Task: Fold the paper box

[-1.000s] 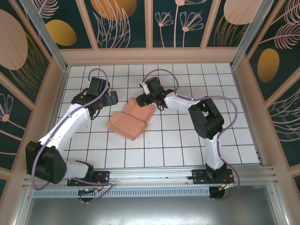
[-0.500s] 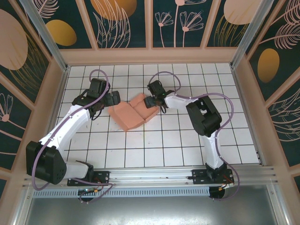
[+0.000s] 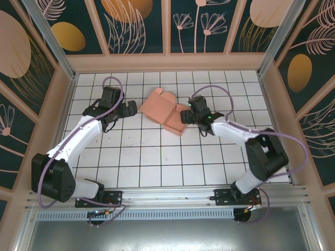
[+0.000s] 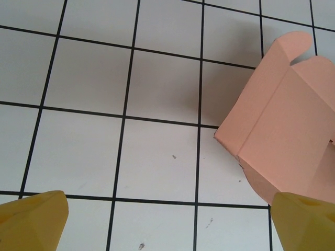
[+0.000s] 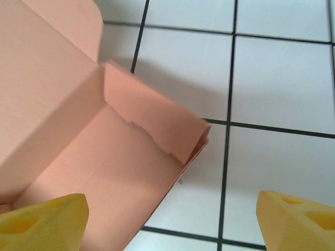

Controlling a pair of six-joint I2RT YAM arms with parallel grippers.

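Note:
The paper box (image 3: 166,111), salmon-pink card partly folded with flaps standing up, lies on the white tiled table (image 3: 157,157) at the back centre. My left gripper (image 3: 129,109) sits just left of it, open, with bare tiles between its yellow fingertips (image 4: 36,219); the box (image 4: 288,136) reaches down toward its right fingertip. My right gripper (image 3: 186,116) is at the box's right edge, open wide. In the right wrist view (image 5: 170,222) a torn-edged flap and floor of the box (image 5: 78,130) lie between the jaws, nearer the left fingertip (image 5: 42,222).
Wooden frame walls (image 3: 68,104) enclose the tiled table on three sides. An aluminium rail (image 3: 172,196) with both arm bases runs along the near edge. Purple cables loop over each arm.
The box has slid back and to the right and turned. My right arm has swung out to the right, its gripper now on the box's right side. The left gripper has barely moved.

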